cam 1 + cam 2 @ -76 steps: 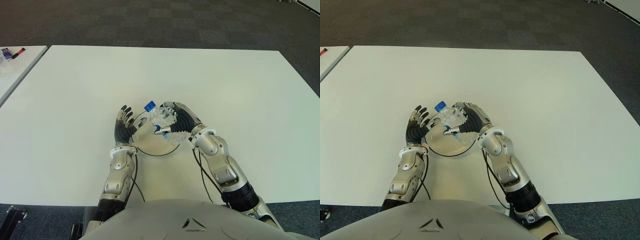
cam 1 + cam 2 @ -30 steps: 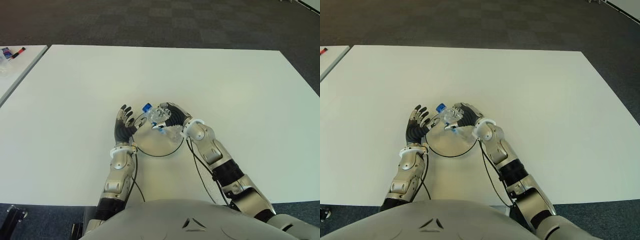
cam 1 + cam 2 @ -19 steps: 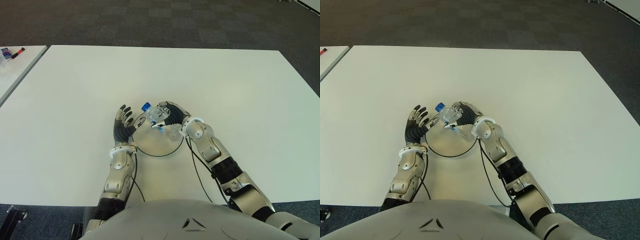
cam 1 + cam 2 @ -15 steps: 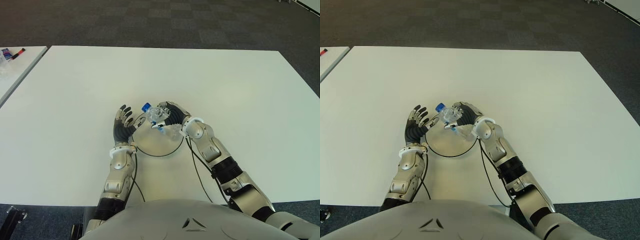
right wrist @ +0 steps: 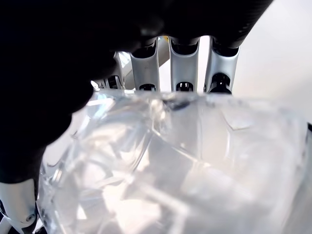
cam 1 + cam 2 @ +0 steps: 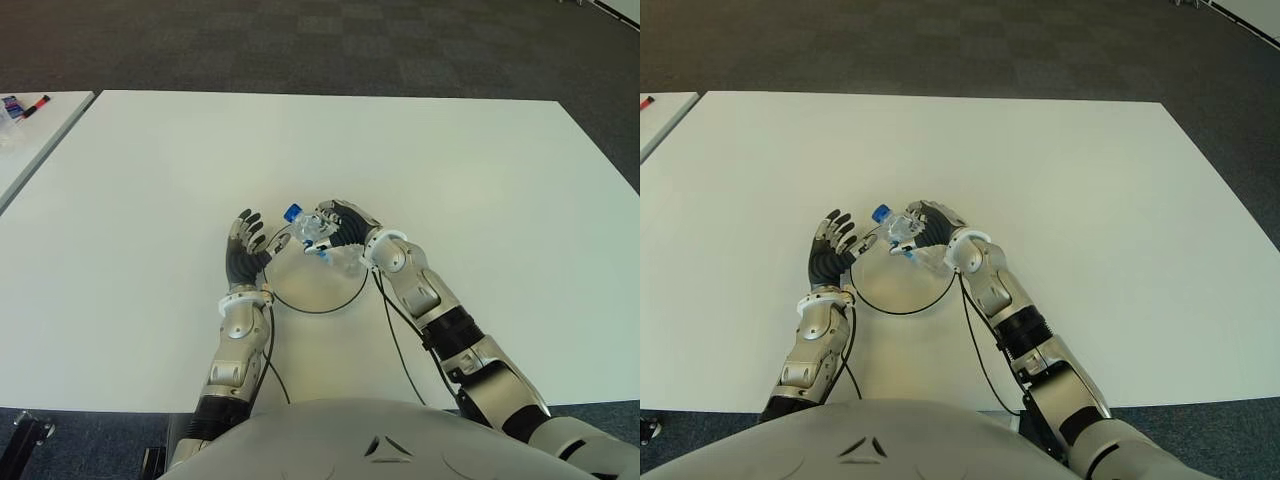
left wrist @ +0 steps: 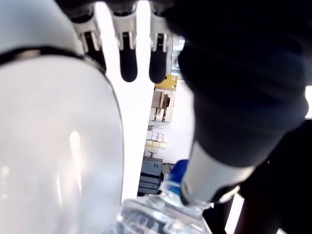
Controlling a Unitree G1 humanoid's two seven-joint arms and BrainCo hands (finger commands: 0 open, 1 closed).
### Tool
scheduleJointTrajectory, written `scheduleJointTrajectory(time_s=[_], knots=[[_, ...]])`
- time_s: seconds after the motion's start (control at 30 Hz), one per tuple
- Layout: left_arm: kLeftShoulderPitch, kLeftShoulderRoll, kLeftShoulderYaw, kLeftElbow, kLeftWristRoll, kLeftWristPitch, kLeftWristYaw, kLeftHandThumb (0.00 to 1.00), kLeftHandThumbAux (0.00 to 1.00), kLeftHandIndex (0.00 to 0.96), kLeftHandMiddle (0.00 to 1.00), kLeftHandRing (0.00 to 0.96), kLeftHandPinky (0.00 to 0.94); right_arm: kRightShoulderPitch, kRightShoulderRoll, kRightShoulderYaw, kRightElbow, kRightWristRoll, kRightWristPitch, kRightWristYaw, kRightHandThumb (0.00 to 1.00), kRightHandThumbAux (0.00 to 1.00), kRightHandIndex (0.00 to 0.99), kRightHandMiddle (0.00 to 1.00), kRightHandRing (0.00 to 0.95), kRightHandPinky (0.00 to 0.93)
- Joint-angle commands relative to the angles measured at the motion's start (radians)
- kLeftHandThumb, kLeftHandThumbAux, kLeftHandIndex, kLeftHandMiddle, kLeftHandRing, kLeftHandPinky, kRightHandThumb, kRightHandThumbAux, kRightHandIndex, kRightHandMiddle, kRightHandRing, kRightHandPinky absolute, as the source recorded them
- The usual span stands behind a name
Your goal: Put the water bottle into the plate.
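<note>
right hand (image 6: 343, 232) wrapped around water bottle (image 6: 318, 237) over plate (image 6: 312, 290), grip clear in right wrist view, left hand (image 6: 245, 255) open beside plate, holding nothing

Clear crumpled plastic water bottle w/ blue cap (image 6: 318, 238): tilted, cap pointing toward table's far-left corner, over far rim of plate. Round white plate w/ thin dark rim (image 6: 305, 285): flat on white table (image 6: 480, 190), nearer its front edge, approx mid-width.

The right hand (image 6: 345, 232) hides part of the water bottle (image 6: 312, 234)
</note>
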Motion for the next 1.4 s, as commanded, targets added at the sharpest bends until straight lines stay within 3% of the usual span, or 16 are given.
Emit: scheduleJointTrajectory(time_s=[0.03,0.57,0.73,0.9,0.97,1.1,1.17,1.2,1.3,1.4], knots=[[-0.014,-0.096,0.004,0.015,-0.006,-0.003,0.006,0.0,0.954,0.148,0.18,0.174,0.199,-0.01,-0.001,0.009,0.028,-0.01,0.001,-0.006,0.948,0.666,0.354,0.513,0.599,0.771],[-0.019,-0.097,0.007,0.022,-0.009,-0.005,0.006,0.0,0.954,0.143,0.18,0.173,0.2,-0.025,-0.009,0.012,0.051,-0.01,-0.011,-0.02,0.947,0.668,0.351,0.511,0.602,0.775],[-0.018,-0.096,0.005,0.02,-0.011,-0.006,0.003,0.0,0.952,0.143,0.18,0.173,0.198,-0.019,-0.007,0.003,0.054,0.01,-0.041,-0.033,0.943,0.67,0.346,0.504,0.585,0.721],[-0.016,-0.093,0.002,0.018,-0.008,-0.004,0.004,0.0,0.932,0.142,0.175,0.17,0.189,-0.017,-0.014,-0.004,0.064,0.041,-0.086,-0.011,0.861,0.688,0.388,0.479,0.488,0.518],[-0.016,-0.094,0.002,0.017,-0.008,-0.004,0.005,0.0,0.927,0.142,0.176,0.171,0.193,-0.019,-0.019,-0.001,0.065,0.045,-0.091,0.004,0.756,0.722,0.395,0.43,0.437,0.435],[-0.018,-0.094,0.003,0.02,-0.009,-0.004,0.006,0.0,0.929,0.143,0.179,0.173,0.197,-0.022,-0.024,0.0,0.07,0.045,-0.101,0.015,0.697,0.741,0.396,0.341,0.322,0.306],[-0.019,-0.095,0.004,0.021,-0.009,-0.004,0.007,0.0,0.932,0.144,0.184,0.178,0.201,-0.021,-0.027,-0.001,0.07,0.045,-0.111,0.016,0.303,0.881,0.232,0.272,0.261,0.246],[-0.019,-0.095,0.004,0.021,-0.009,-0.004,0.007,0.0,0.934,0.145,0.186,0.179,0.202,-0.02,-0.028,-0.002,0.07,0.045,-0.114,0.016,0.194,0.916,0.185,0.247,0.24,0.227],[-0.019,-0.095,0.005,0.022,-0.01,-0.004,0.007,0.0,0.937,0.147,0.19,0.182,0.203,-0.018,-0.029,-0.006,0.069,0.051,-0.124,0.021,0.063,0.953,0.119,0.201,0.201,0.195],[-0.02,-0.096,0.006,0.024,-0.011,-0.006,0.007,0.0,0.94,0.148,0.191,0.183,0.203,-0.015,-0.025,-0.015,0.069,0.067,-0.132,0.025,0.025,0.962,0.093,0.179,0.182,0.182]])
